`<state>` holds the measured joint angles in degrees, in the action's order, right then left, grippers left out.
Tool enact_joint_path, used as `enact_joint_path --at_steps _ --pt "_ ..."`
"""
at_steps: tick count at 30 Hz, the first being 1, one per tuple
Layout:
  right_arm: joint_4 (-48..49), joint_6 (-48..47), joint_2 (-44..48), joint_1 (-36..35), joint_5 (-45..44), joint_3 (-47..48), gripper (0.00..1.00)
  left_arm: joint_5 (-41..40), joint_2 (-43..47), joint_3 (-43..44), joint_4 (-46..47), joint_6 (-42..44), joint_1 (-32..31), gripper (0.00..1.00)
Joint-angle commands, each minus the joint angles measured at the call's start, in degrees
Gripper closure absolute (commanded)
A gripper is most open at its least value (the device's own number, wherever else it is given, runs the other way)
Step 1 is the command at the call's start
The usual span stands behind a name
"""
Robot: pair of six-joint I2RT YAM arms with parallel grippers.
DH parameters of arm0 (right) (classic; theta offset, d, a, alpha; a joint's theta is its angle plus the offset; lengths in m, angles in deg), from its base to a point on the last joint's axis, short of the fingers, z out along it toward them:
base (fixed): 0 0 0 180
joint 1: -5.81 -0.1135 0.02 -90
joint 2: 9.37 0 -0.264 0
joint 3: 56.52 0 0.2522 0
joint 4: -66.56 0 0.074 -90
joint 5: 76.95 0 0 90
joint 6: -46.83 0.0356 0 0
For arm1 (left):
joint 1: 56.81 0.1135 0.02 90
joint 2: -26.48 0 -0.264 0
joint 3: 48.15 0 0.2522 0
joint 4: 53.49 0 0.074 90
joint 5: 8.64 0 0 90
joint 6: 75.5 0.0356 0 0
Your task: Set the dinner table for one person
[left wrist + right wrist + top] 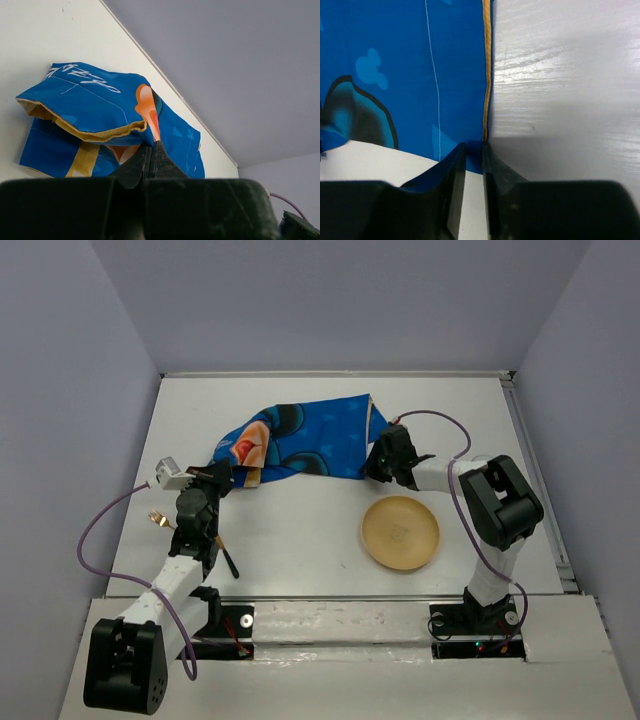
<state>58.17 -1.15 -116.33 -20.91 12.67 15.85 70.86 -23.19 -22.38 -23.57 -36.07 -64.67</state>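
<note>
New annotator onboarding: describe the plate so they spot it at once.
On the white table, look at the near right part, beside the right arm and just nearer than the blue cloth. The plate lies flat there, the only round, tan thing in view; the cloth is blue and mostly smooth.

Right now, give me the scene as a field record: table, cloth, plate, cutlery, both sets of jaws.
table: white, holds everything
cloth: blue, printed, mostly spread out at the far middle
plate: tan, round, empty, near right, apart from the cloth
fork: gold, near the table's left edge
dark-handled utensil: beside the left arm, type unclear
left gripper: jaws shut on the cloth's left end
right gripper: jaws pinching the cloth's hemmed right corner
</note>
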Motion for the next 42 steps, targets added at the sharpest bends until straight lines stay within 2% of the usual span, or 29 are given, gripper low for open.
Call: enact_joint_path --at_steps 1,2,6,12,15,16,19,27,34,38,41,42 --pt "0.43 -1.06 -0.71 -0.44 -0.14 -1.04 0.81 -0.31 0.36 0.56 3.6 0.29 0.21 1.0" --pt "0.43 -1.06 -0.62 -0.44 -0.06 -1.04 0.88 -0.31 0.36 0.56 3.6 0.29 0.21 1.0" --pt "0.96 -0.89 0.78 -0.44 -0.76 -1.39 0.99 -0.4 0.19 0.65 3.6 0.29 0.21 1.0" --pt "5.44 -3.6 7.45 -0.44 -3.39 -3.68 1.0 0.13 0.71 1.52 3.17 0.64 0.21 1.0" --pt "5.1 -7.99 16.93 -0.44 -6.98 -4.2 1.0 1.18 3.87 4.49 0.19 1.87 0.21 1.0" --pt "4.4 -10.27 22.87 -0.44 -7.96 -4.12 1.0 1.53 4.84 5.73 -1.65 2.92 0.21 1.0" --pt "-0.42 -14.14 33.61 -0.44 -11.99 -1.49 1.0 2.07 10.1 10.82 -6.93 5.03 0.21 1.0" --pt "-14.14 -20.83 49.1 -0.44 -19.38 9.58 1.0 0.92 15.31 27.43 -19.42 12.76 0.56 1.0" --pt "-16.26 -25.14 51.15 -0.44 -23.69 16.18 1.0 -0.91 13.29 34.3 -22.41 16.02 0.74 1.0" --pt "-16.09 -27.16 46.85 0.87 -24.32 19.87 1.0 0.39 8.73 36.59 -21.71 16.46 1.53 1.0" --pt "-16.0 -27.08 38.44 4.74 -20.37 24.87 1.0 2.15 0.84 39.57 -20.4 15.07 2.76 1.0" --pt "-15.91 -26.9 38.4 5.97 -18.62 26.45 1.0 3.02 -1.46 40.8 -20.39 15.06 3.28 1.0"
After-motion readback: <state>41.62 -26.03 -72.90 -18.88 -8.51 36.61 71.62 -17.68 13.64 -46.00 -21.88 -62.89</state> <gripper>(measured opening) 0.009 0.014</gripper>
